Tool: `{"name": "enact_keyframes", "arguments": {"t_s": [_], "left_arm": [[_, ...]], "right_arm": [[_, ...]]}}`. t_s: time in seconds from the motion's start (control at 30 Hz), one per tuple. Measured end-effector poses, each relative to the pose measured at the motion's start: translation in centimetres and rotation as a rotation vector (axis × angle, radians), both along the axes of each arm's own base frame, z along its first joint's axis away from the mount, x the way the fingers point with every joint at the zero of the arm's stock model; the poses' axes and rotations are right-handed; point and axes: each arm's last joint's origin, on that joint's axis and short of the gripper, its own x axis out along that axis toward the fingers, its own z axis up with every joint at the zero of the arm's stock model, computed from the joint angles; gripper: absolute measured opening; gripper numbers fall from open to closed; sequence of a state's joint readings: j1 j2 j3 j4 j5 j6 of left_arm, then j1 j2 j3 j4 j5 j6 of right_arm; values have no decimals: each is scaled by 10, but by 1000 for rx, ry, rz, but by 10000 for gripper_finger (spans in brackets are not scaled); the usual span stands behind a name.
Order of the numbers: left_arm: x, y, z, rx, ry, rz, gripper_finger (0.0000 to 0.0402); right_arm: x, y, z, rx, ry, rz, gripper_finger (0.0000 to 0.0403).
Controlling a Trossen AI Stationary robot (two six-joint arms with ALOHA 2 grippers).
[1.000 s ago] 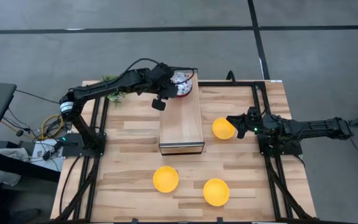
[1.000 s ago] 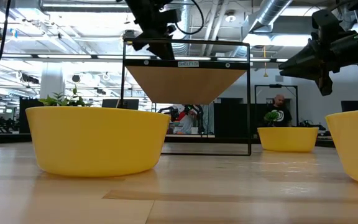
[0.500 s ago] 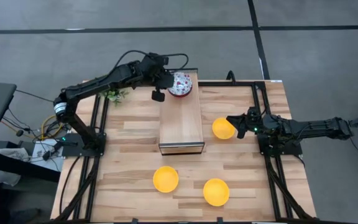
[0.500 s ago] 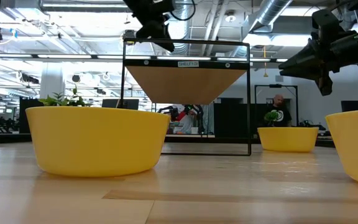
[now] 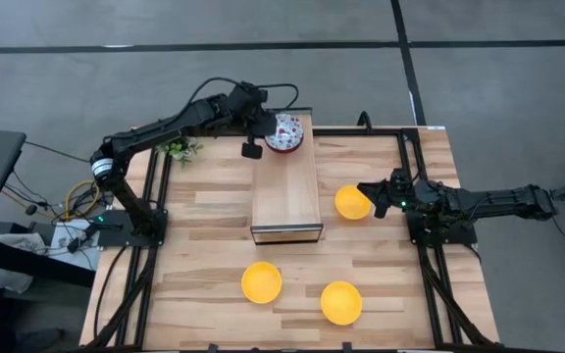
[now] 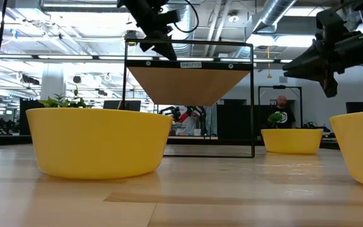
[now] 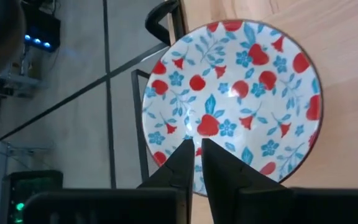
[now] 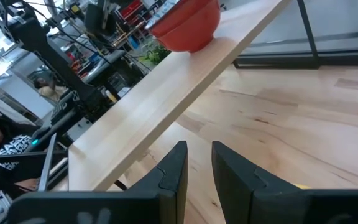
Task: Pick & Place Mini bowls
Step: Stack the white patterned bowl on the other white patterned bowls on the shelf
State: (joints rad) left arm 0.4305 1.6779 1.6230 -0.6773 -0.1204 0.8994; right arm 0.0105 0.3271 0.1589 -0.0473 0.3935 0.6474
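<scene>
A white bowl with red-and-blue flowers [image 5: 285, 132] sits on the far end of a raised wooden shelf [image 5: 285, 191]; its red outside [image 8: 188, 25] shows in the right wrist view. Any other floral bowls do not show apart from it. My left gripper [image 5: 264, 126] hangs at its left rim, fingers [image 7: 197, 149] all but shut, pointing down over the bowl [image 7: 235, 99]. Three yellow bowls rest on the table [image 5: 352, 202], [image 5: 261, 282], [image 5: 340, 302]. My right gripper [image 5: 367, 191] hovers, slightly open, above the right-hand yellow bowl [image 6: 292, 140]. My left gripper's nearly shut fingers [image 7: 188, 152] come from above, slanting from the table's left, over the floral bowl's inside near its left rim [image 7: 160, 155]. Whether they touch the bowl I cannot tell. The bowl sits upright on the shelf.
The shelf stands on a thin black frame [image 6: 252, 101] across the table's middle. A small green plant [image 5: 177, 147] sits at the far left corner. Black rails [image 5: 405, 147] run along both table sides. Bare wood lies between the shelf and the near yellow bowls.
My left gripper has shifted slightly by the floral bowl toward the table's far end, rising a little. The bowl has stayed on the shelf's far end and now shows mostly from above.
</scene>
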Motion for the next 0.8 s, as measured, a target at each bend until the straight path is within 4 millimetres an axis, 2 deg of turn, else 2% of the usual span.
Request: {"name": "enact_keyframes", "arguments": {"t_s": [0.1,0.33,0.57,0.8], "left_arm": [[0,1,0,-4,-5,8,28],[-2,1,-19,-24,46,9,28],[2,4,-13,34,-17,37,28],[1,10,-15,27,-12,53,28]], "right_arm": [[0,0,0,0,4,0,63],[0,0,0,-1,5,0,63],[0,0,0,0,4,-1,63],[0,0,0,6,1,-2,63]]}}
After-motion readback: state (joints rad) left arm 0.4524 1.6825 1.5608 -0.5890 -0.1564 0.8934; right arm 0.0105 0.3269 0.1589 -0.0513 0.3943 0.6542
